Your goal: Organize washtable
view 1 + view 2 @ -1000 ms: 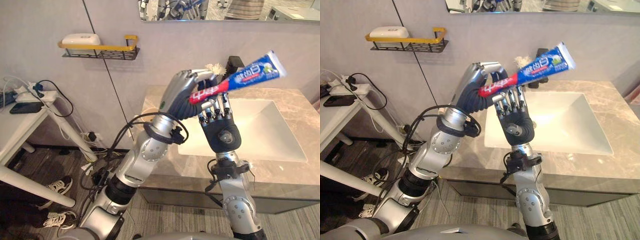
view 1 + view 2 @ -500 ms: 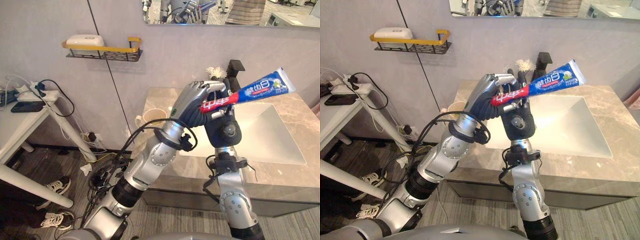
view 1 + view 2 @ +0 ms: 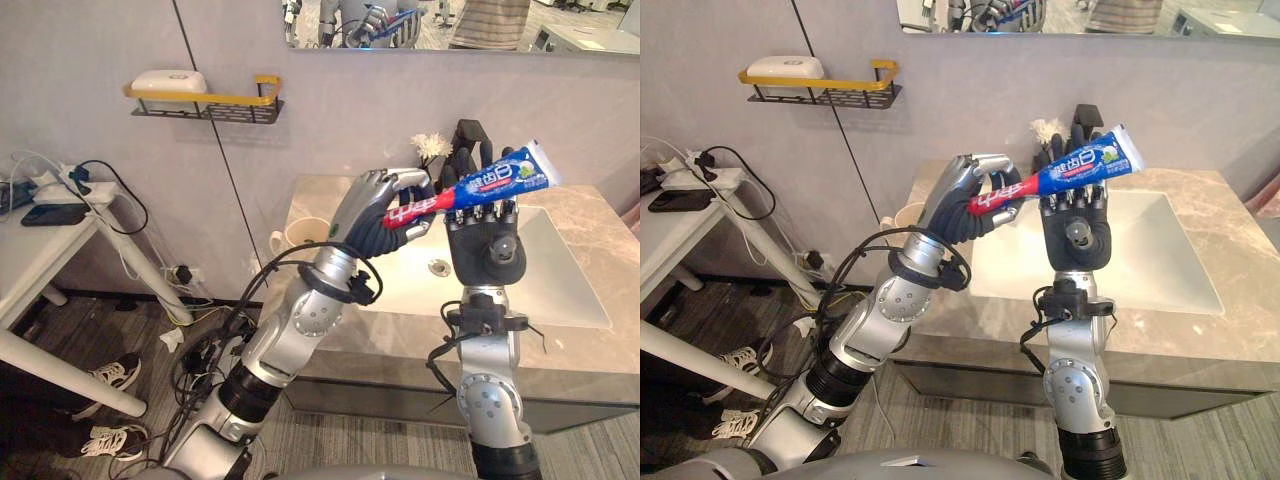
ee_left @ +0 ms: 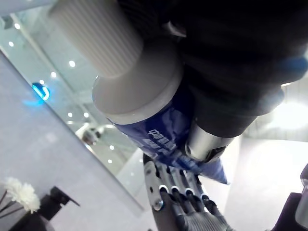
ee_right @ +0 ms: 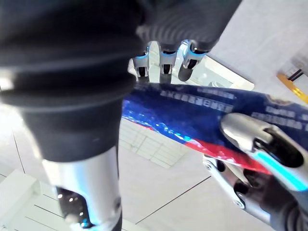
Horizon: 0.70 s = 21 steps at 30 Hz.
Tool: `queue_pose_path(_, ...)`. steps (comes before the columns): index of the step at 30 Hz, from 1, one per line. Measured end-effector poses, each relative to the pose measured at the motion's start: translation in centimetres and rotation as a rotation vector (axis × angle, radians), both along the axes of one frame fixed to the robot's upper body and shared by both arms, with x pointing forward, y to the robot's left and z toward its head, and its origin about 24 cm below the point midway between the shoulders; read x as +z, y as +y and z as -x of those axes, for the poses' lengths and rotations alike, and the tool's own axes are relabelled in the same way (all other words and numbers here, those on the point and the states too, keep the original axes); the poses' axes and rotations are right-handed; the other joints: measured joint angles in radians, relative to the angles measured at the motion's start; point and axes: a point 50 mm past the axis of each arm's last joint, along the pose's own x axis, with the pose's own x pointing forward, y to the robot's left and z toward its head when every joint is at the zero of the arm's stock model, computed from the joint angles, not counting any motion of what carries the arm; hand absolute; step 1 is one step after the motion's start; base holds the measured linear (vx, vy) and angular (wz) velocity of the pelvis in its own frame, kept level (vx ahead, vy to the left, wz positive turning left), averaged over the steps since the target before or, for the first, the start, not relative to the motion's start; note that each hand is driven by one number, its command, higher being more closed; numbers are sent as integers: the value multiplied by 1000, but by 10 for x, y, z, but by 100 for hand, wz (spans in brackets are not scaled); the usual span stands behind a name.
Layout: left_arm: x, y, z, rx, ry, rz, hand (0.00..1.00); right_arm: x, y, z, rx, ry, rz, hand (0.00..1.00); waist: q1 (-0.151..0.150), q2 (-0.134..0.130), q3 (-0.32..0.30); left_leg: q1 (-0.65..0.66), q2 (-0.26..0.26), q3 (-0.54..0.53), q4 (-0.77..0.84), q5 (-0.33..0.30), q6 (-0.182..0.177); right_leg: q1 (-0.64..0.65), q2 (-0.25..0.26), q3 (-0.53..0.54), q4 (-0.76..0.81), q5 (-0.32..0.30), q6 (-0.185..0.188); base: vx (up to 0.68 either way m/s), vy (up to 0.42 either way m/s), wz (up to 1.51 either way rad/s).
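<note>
A blue and red toothpaste tube (image 3: 490,180) is held up in the air over the front left of the washtable. My left hand (image 3: 370,210) is shut on its red cap end, and the white ribbed cap (image 4: 96,38) shows close up in the left wrist view. My right hand (image 3: 487,245) stands upright just behind the tube's blue half. Its fingers (image 4: 178,192) are straight and rise past the tube (image 5: 202,108), so this hand is open. The tube slants up to the right.
A white sink basin (image 3: 560,275) is set in the marble countertop (image 3: 600,360). A cream cup (image 3: 300,235), white flowers (image 3: 432,146) and a black faucet (image 3: 468,130) stand at the back. A wall shelf (image 3: 205,100) holds soap. At the left stands a white table (image 3: 40,250).
My right hand has shifted right from behind the left hand and now stands taller behind the tube's blue half. The tube's far end has dropped slightly. The view shifted after the earliest frame.
</note>
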Motion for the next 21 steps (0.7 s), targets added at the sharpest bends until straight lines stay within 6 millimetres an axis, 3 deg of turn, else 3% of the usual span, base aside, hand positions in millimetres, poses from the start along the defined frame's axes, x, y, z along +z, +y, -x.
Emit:
queue_pose_path(9, -3, 11, -4, 43, 15, 2, 100, 2, -18, 1, -92, -12, -15, 0, 0, 4, -2, 1, 0, 2, 0, 0, 0, 0, 0, 3, 0, 0, 0, 0, 0, 0)
queue_pose_path(21, 2, 4, 4, -1, -12, 5, 100, 2, -14, 1, -77, -11, -16, 0, 1, 5, -2, 1, 0, 2, -1, 0, 0, -1, 0, 2, 0, 0, 0, 0, 0, 0)
